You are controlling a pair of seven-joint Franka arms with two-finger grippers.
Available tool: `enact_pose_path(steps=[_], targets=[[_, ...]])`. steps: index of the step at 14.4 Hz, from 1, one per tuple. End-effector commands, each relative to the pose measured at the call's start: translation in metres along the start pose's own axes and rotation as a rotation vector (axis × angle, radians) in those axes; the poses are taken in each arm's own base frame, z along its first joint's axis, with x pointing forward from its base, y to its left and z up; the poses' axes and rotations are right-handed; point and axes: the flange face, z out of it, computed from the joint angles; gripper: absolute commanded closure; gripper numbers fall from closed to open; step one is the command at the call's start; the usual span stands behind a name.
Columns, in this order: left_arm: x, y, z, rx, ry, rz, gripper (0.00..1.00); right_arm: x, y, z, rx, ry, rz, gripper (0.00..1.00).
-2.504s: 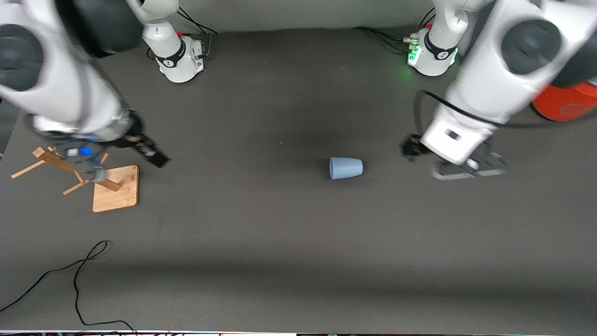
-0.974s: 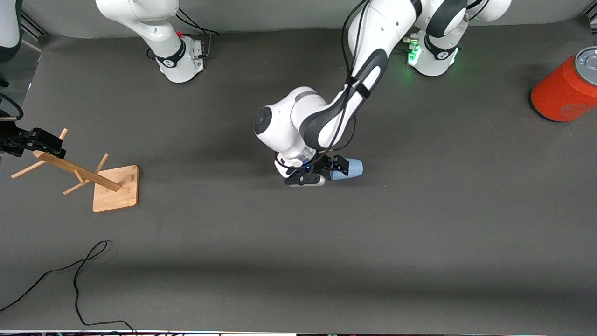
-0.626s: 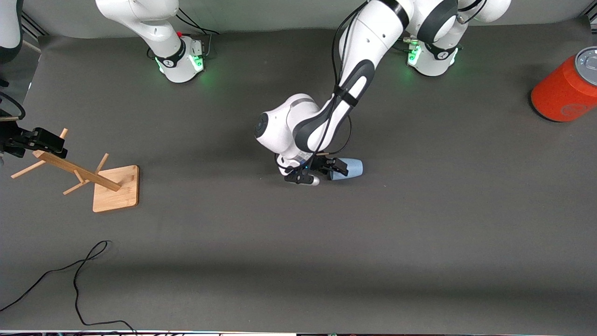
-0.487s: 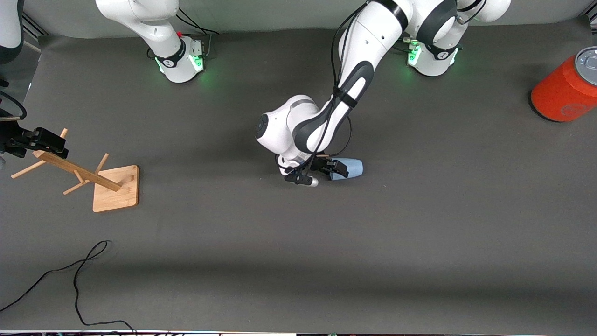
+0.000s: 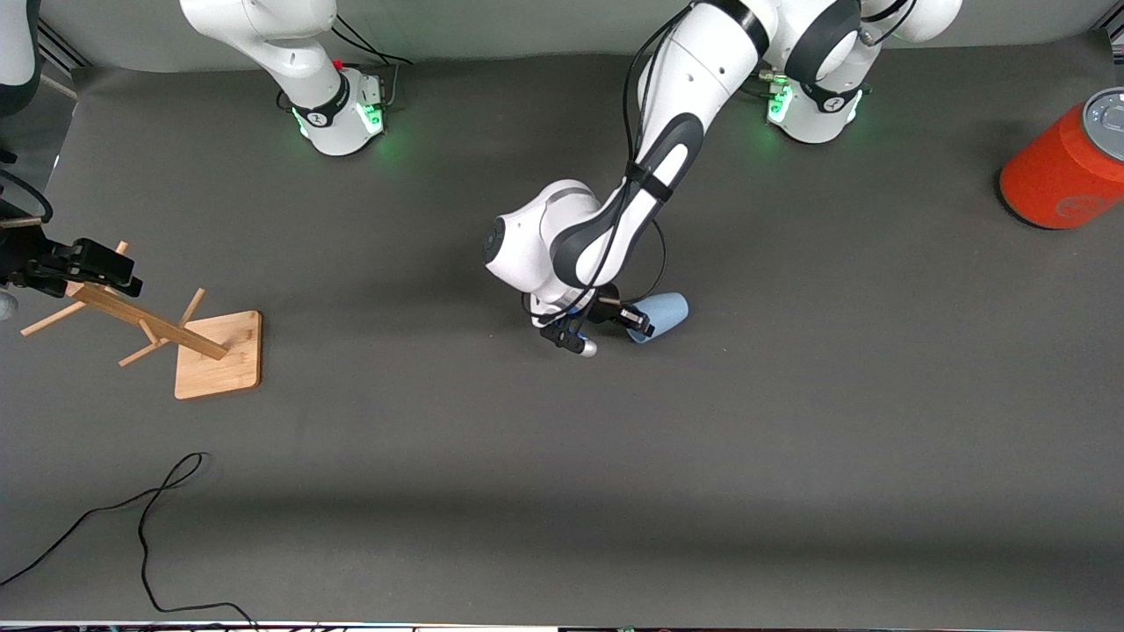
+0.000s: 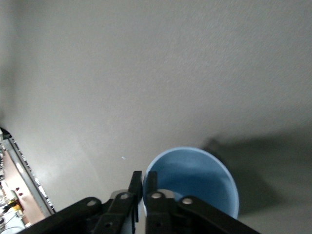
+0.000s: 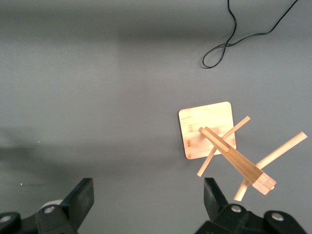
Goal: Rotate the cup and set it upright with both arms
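Observation:
The pale blue cup (image 5: 666,312) is mid-table, tilted, its open mouth toward the right arm's end. My left gripper (image 5: 629,321) is shut on the cup's rim. In the left wrist view one finger (image 6: 152,184) is inside the cup (image 6: 195,178) and the other is outside, pinching the wall; my left gripper (image 6: 144,181) sits at that rim. My right gripper (image 5: 98,265) waits over the wooden rack (image 5: 140,320) at the right arm's end of the table. In the right wrist view it (image 7: 147,200) is open and empty above the table, with the rack (image 7: 214,139) close by.
A big orange-red cylinder with a grey top (image 5: 1062,171) stands at the left arm's end. The rack's square wooden base (image 5: 219,354) lies on the dark mat. A black cable (image 5: 149,527) loops near the front edge, also in the right wrist view (image 7: 234,41).
The left gripper, shut on the cup's rim, has turned and the cup has tilted with it. The right gripper has moved well across to come over the rack.

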Motion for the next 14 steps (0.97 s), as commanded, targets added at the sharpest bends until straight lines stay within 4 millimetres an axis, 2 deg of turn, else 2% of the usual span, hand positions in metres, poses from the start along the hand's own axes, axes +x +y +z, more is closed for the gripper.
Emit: enact_pose_path(steps=[1,2,4,5,6,8,10,11,13,14], targets=[[-0.007,-0.013,-0.010,0.038,-0.024,0.011,1.00,-0.012,0.000,0.005,0.049,-0.014,-0.020,0.00],[-0.009,-0.023,-0.015,0.045,-0.037,0.001,1.00,-0.013,0.001,0.004,0.057,-0.012,-0.017,0.00],[-0.013,-0.056,-0.035,0.027,-0.037,-0.041,1.00,-0.013,0.003,0.004,0.057,-0.013,-0.014,0.00],[-0.015,-0.090,-0.046,-0.004,-0.040,-0.088,1.00,-0.013,0.004,0.003,0.057,-0.012,-0.006,0.00],[-0.016,-0.131,-0.055,-0.062,-0.046,-0.144,1.00,-0.013,0.005,0.003,0.056,-0.012,-0.002,0.00],[-0.032,-0.222,-0.086,-0.277,-0.027,-0.268,1.00,-0.013,0.007,0.002,0.055,-0.012,-0.006,0.00],[-0.063,-0.358,-0.086,-0.555,-0.001,-0.457,1.00,-0.010,0.007,0.005,0.041,-0.015,-0.010,0.00],[-0.081,-0.400,-0.085,-0.634,0.016,-0.519,1.00,-0.010,0.007,0.005,0.039,-0.014,-0.010,0.00],[-0.120,-0.466,-0.080,-0.745,0.069,-0.632,1.00,-0.011,0.007,0.003,0.039,-0.011,-0.010,0.00],[-0.136,-0.479,-0.079,-0.775,0.078,-0.658,1.00,-0.011,0.007,0.003,0.038,-0.011,-0.011,0.00]])
